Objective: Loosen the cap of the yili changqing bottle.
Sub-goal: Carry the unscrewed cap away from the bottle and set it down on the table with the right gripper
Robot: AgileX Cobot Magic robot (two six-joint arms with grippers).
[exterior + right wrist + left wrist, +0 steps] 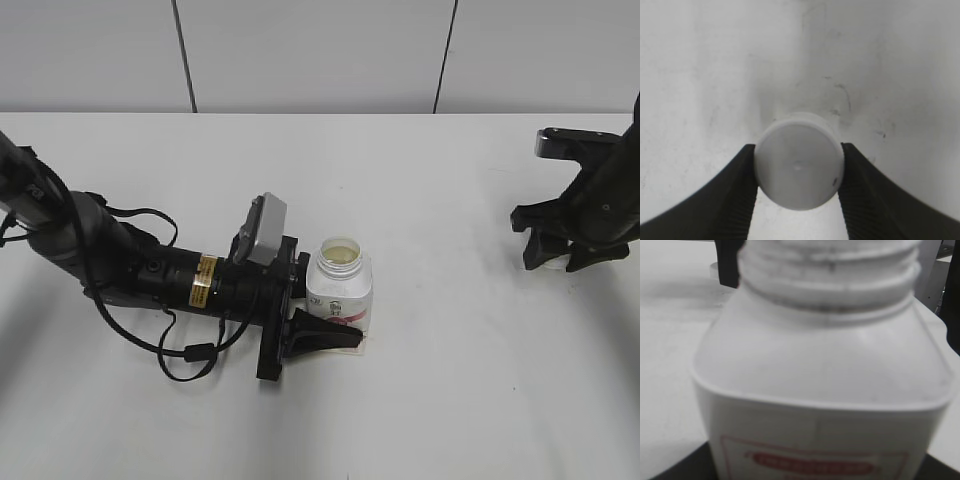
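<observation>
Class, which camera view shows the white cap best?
The right wrist view: the cap fills the centre, squeezed between the right gripper fingers. The exterior view barely shows it; the left wrist view shows only a bit of it.

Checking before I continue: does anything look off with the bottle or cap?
Nothing spilled or damaged. The bottle stands upright in the left gripper, neck open. The cap is fully off, held between the right gripper's fingers, well away from the bottle.

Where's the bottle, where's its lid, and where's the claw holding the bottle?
yili changqing bottle (340, 285), exterior view: front of its body.
cap (799, 167), right wrist view: flat top.
left gripper (335, 312), exterior view: between its fingertips, at the bottle.
</observation>
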